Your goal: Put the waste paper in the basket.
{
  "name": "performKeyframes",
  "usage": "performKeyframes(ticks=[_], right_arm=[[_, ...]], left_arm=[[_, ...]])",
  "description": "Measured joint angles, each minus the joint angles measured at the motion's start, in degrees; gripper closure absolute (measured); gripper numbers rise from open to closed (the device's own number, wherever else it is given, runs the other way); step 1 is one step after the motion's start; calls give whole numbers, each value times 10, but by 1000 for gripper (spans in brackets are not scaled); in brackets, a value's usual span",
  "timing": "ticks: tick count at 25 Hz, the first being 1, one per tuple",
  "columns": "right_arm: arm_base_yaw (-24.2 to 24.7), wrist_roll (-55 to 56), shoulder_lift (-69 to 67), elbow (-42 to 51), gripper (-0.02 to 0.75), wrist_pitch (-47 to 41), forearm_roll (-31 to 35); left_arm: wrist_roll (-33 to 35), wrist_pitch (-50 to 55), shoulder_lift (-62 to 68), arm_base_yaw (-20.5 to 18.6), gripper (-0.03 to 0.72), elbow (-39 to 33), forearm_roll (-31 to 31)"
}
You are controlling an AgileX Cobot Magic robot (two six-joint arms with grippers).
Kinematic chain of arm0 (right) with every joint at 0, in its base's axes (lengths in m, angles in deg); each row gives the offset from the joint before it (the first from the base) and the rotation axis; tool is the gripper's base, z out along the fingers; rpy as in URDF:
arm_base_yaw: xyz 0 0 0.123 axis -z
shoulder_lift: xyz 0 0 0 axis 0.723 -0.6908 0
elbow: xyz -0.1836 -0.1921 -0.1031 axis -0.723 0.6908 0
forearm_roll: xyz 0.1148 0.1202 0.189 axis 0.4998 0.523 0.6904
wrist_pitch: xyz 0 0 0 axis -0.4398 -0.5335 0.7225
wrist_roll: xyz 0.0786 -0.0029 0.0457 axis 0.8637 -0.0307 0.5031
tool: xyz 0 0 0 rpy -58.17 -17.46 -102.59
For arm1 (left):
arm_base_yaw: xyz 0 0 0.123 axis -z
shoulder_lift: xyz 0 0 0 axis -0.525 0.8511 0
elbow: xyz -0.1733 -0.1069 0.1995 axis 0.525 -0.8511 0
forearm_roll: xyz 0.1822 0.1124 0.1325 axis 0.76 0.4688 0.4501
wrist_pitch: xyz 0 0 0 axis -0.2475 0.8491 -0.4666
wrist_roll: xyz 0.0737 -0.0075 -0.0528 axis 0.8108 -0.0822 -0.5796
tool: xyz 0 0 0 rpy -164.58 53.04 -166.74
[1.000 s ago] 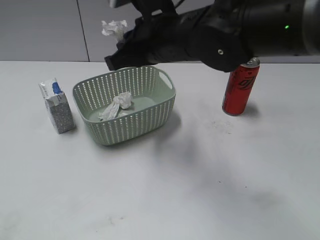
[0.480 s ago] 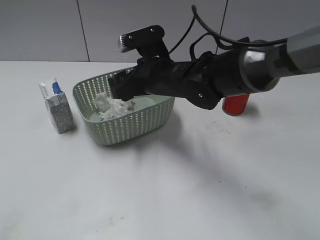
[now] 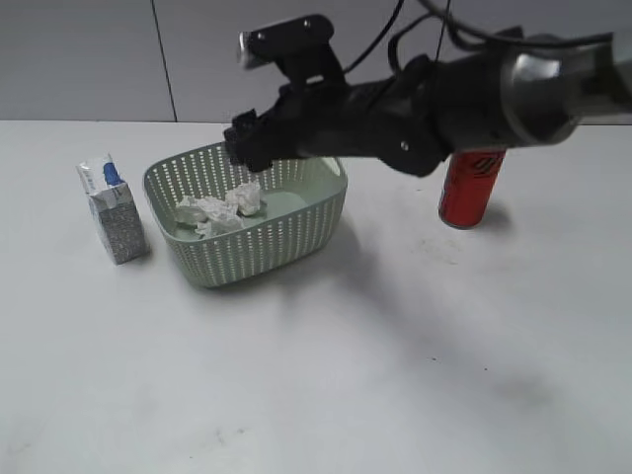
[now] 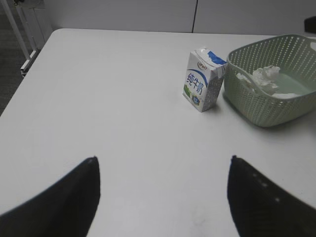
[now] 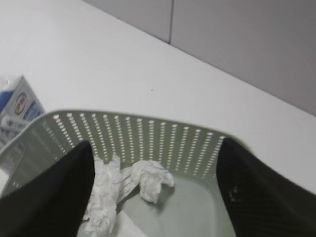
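The pale green basket (image 3: 247, 217) sits on the white table (image 3: 395, 375), and the waste paper (image 3: 219, 210) lies inside it as crumpled white wads on the basket floor, toward the side nearest the milk carton (image 3: 114, 209). That carton stands upright just beside the basket, apart from its wall. On the basket's other side, well apart, stands a red soda can (image 3: 474, 183), partly hidden by the right arm. The right gripper (image 3: 240, 138) hangs above the basket's far rim; in the right wrist view its two dark fingers (image 5: 64, 187) are spread wide with nothing between them, framing the wads (image 5: 123, 190) below. The left gripper (image 4: 163, 197) hovers over bare table, well away from the basket (image 4: 269, 84), its fingers likewise spread apart and empty, with the carton (image 4: 203, 79) ahead of it.
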Motion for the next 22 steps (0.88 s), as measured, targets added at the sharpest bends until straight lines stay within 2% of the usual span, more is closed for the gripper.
performKeyframes(ticks=[2, 6, 11, 17, 22], right_arm=[[3, 0, 25, -32, 153, -74, 12], [26, -7, 54, -158, 153, -301, 58], [97, -79, 51, -291, 153, -540, 88], [227, -154, 48, -331, 153, -677, 205], [319, -175, 44, -331, 153, -758, 199]], left_arm=[[0, 0, 0, 0, 97, 0, 0], [0, 0, 0, 0, 97, 0, 0], [0, 0, 0, 0, 97, 0, 0], [0, 0, 0, 0, 97, 0, 0], [0, 0, 0, 0, 97, 0, 0]])
